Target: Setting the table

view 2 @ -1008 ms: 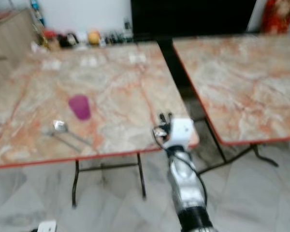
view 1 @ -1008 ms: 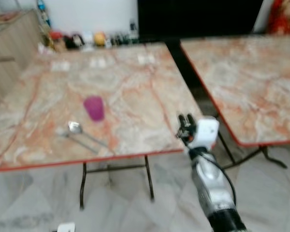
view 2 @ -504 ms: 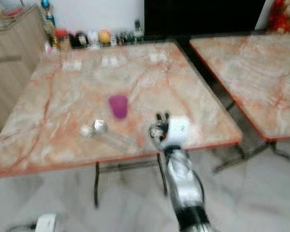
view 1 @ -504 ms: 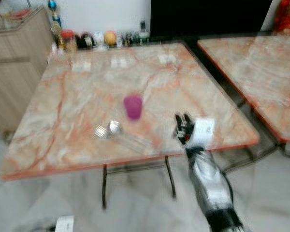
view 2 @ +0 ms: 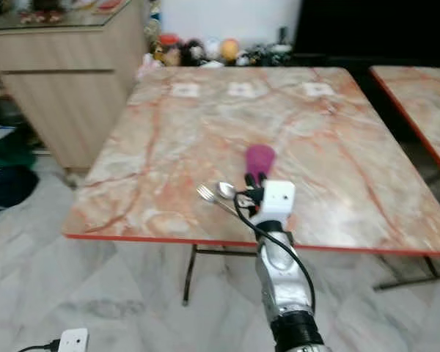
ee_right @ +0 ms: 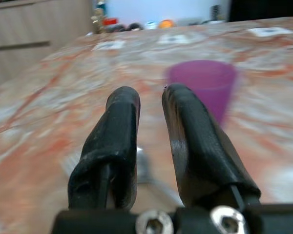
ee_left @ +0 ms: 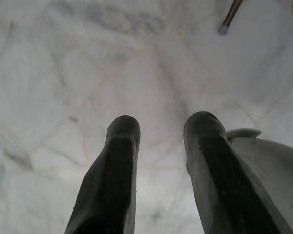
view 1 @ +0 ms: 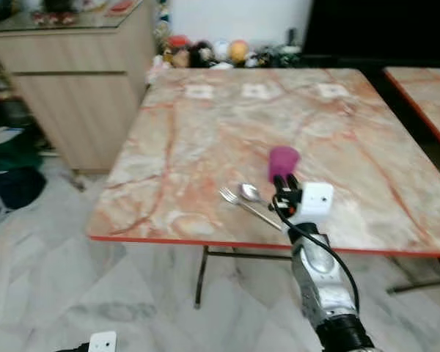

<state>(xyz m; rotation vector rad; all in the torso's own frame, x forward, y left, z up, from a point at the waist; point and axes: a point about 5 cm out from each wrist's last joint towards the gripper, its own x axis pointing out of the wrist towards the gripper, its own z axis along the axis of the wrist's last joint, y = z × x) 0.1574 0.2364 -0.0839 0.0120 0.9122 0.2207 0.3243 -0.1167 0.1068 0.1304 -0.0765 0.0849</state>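
The marble-patterned table (view 1: 205,139) with its red edge is standing on thin dark legs over a pale marble floor (view 1: 51,279), its near edge running just ahead of the robot. A second table (view 1: 429,95) of the same kind is sitting to the right, apart from the first by a dark gap. To the left, a wooden cabinet (view 1: 73,88) is standing close to the table's far left corner, with open floor lying between it and the robot. A white part of the left gripper is showing above the floor at the lower left.

The right gripper (view 1: 284,185) is reaching over the table's near edge, its two black fingers (ee_right: 122,141) parted by a narrow gap and gripping nothing. Just beyond it, a purple cup (view 1: 283,162) is standing upright, opaque and tapering toward its base. A metal spoon (view 1: 251,193) and fork (view 1: 231,196) are lying side by side just left of the gripper, handles angling toward the near edge. Small bottles and jars (view 1: 227,53) are crowding along the table's far side.

The left gripper (ee_left: 158,141) is hanging over the floor, fingers spread and empty.
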